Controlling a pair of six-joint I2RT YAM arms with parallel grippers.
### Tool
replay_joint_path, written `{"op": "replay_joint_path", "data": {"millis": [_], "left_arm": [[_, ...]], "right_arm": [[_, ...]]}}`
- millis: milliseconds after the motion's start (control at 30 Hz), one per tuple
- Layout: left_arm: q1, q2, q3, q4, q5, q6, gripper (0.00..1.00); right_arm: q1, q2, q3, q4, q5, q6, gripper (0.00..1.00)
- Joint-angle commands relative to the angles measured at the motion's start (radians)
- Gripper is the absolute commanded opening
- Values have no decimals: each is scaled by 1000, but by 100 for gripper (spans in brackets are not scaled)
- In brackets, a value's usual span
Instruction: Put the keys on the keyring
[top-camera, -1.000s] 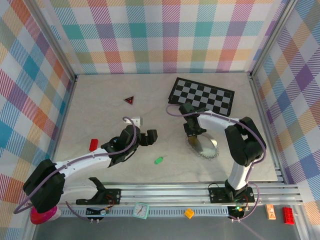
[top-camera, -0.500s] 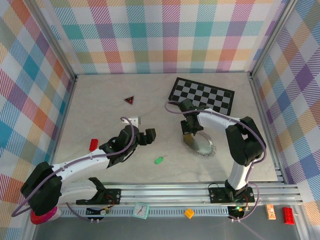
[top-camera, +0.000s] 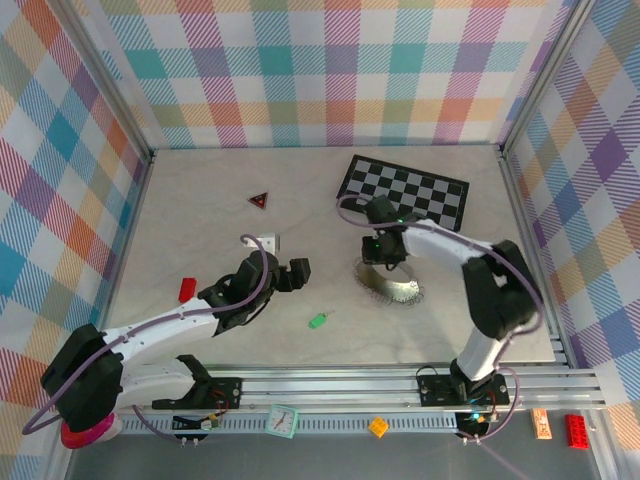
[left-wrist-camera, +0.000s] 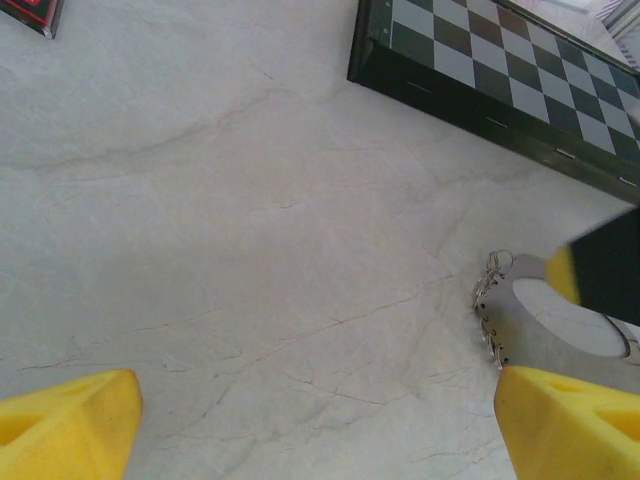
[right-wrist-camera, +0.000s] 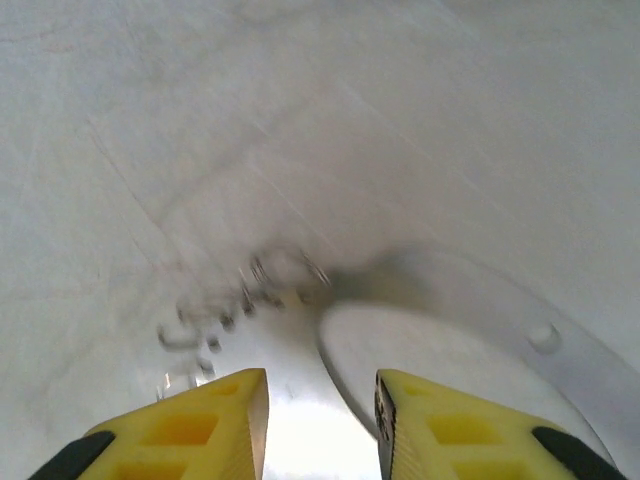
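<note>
The keyring (top-camera: 390, 284), a wide silvery loop edged with chain links, lies flat on the table right of centre. Its links (left-wrist-camera: 492, 318) show beside my left finger, and they appear blurred (right-wrist-camera: 245, 290) in the right wrist view. My right gripper (top-camera: 383, 252) hovers over the loop's far rim, open, its fingers (right-wrist-camera: 322, 425) apart above the shiny band and pinching nothing. A green key (top-camera: 318, 320) lies alone near the front, left of the loop. My left gripper (top-camera: 302, 271) stands wide open (left-wrist-camera: 320, 430) over bare table, above the key and left of the keyring.
A black-and-white chessboard (top-camera: 405, 190) lies at the back right, just behind the right gripper. A small red triangle (top-camera: 260, 200), a white block (top-camera: 270, 241) and a red brick (top-camera: 187, 288) sit on the left side. Aluminium rails (top-camera: 350, 385) run along the near edge.
The right gripper's jaws have parted after being shut. The keyring has slid a little to the left and back with it. The left arm has barely moved.
</note>
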Motion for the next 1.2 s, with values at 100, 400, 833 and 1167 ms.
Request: {"op": "replay_joint_path", "data": {"millis": [100, 400, 833, 1167], "left_arm": [[-12, -35, -1, 8, -20, -16, 90], [-12, -7, 15, 25, 20, -27, 90], [-19, -89, -21, -21, -7, -57, 90], [-20, -127, -38, -37, -23, -66, 90]], "right_arm": [[-172, -356, -252, -29, -88, 163, 38], [-194, -359, -319, -72, -75, 173, 40], [-84, -135, -180, -156, 161, 160, 36], [-77, -65, -143, -177, 240, 149, 28]]}}
